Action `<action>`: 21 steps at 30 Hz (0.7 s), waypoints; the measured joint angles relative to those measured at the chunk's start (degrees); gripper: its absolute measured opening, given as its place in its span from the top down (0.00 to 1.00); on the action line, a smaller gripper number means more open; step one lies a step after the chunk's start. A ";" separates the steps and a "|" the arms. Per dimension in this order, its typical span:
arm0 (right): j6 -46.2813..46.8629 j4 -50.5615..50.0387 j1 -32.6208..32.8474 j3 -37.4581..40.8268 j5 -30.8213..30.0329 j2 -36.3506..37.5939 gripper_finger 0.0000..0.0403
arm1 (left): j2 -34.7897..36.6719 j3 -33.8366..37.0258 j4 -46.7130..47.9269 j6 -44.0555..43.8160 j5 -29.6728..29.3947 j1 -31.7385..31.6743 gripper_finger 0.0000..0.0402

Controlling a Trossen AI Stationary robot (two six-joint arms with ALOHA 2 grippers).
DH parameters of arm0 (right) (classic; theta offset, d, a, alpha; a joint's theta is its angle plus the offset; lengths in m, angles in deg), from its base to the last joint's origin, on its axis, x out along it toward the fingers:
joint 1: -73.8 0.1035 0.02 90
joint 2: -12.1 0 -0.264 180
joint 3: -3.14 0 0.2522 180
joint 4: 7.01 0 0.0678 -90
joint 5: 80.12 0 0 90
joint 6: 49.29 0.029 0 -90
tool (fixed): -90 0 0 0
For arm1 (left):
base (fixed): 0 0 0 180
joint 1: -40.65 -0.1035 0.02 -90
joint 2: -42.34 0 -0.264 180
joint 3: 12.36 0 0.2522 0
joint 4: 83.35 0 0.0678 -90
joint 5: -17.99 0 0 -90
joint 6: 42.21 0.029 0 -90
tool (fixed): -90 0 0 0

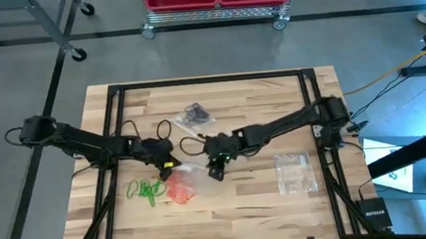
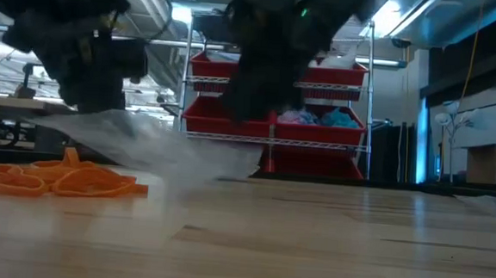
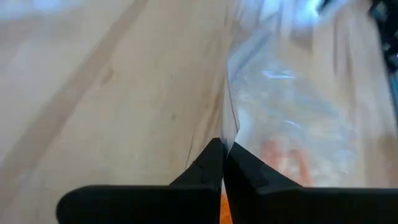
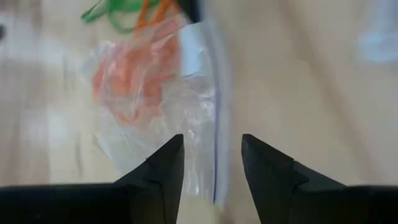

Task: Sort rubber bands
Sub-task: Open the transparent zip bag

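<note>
- Rubber bands, orange-red (image 1: 179, 190): I see most of them bunched loose on the wooden table (image 1: 252, 202) beneath a raised clear plastic bag, toward the left of centre in the high view. The right wrist view shows the same orange mass (image 4: 127, 68) through the film.
- Rubber bands, green (image 1: 146, 192): a loose tangle lies on the bare wood just beside the bag, on its left in the high view.
- In the low view, loose orange bands (image 2: 64, 179) lie in a flat heap on the table surface, with the lifted edge of the bag (image 2: 152, 150) above and beside them.
- Left gripper (image 3: 224, 163): my left arm's fingers (image 3: 205, 168) are pressed together, and the left wrist view shows the thin edge of the bag running into the seam between them, so they pinch the film. In the high view this gripper (image 1: 166, 168) sits at the bag's upper left corner.
- Right gripper (image 4: 212, 152): its fingers (image 4: 165, 165) stand apart, straddling the bag's sealed strip edge (image 4: 214, 124); I cannot tell whether either finger touches the plastic. In the high view it (image 1: 216, 166) hangs over the bag's right end.
- Further out: a second clear bag with dark contents (image 1: 195, 116) lies toward the table's far side, and a third clear bag (image 1: 294, 171) lies well apart on the right.
- Beyond the table stands a wire rack with red bins (image 2: 275, 115).
</note>
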 joint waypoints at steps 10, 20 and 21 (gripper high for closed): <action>-5.52 1.07 2.07 -0.04 -2.96 8.98 0.62 | 9.34 -0.02 0.84 -5.55 -12.90 -0.02 1.00; 1.26 6.71 3.67 0.02 -11.91 -0.50 0.60 | 8.57 -0.02 -3.88 -5.29 -16.23 0.94 1.00; 1.94 6.36 3.63 0.02 -11.94 -1.06 0.59 | 8.24 -0.02 -3.86 -5.19 -16.56 0.82 1.00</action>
